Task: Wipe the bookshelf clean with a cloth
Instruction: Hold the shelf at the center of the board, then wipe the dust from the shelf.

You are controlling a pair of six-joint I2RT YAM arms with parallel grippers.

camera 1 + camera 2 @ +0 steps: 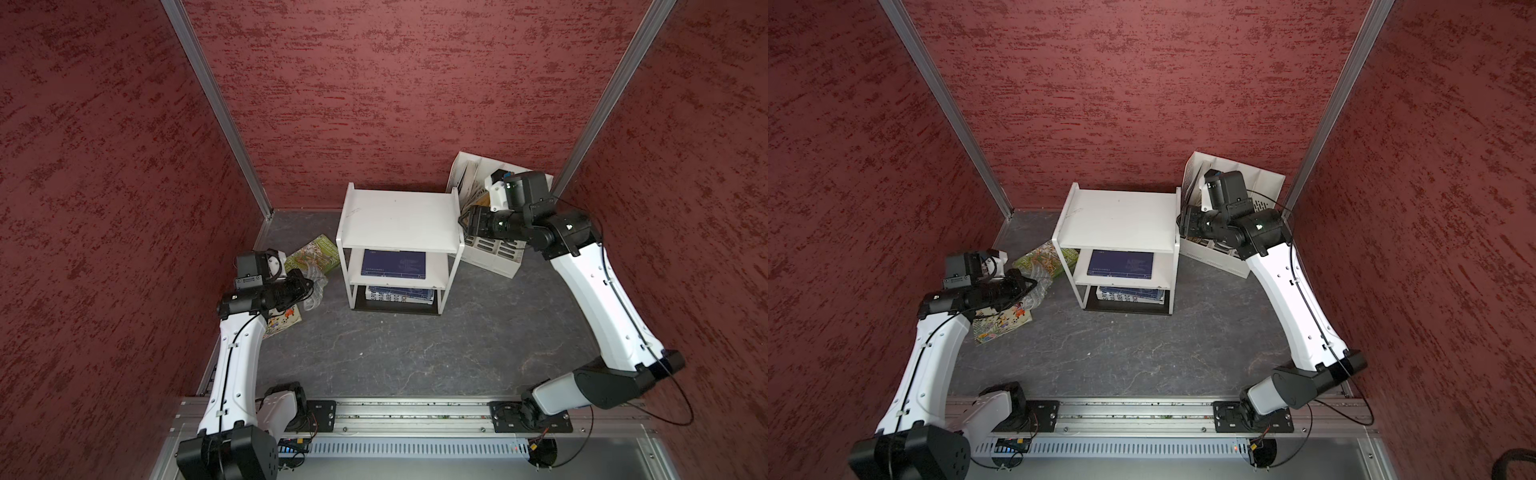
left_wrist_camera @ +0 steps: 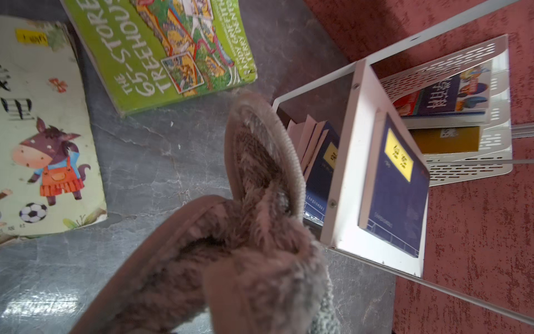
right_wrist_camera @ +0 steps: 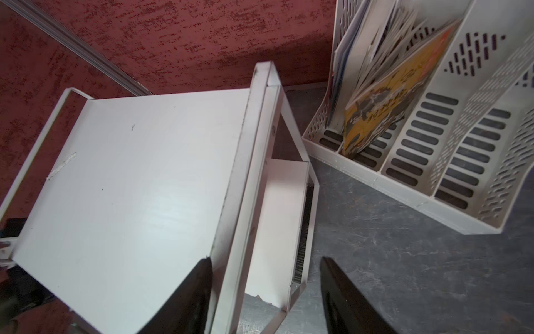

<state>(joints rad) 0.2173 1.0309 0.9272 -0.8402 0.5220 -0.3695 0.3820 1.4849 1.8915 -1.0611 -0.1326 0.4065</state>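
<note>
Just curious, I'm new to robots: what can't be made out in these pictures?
- Left wrist view: the cloth hides the fingers of the left gripper.
- Both top views: the right arm covers part of the file holder.
- Both top views: titles of books in the bookshelf are too small.

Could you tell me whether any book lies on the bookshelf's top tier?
No, the top tier of the bookshelf is bare white in a top view.
</note>
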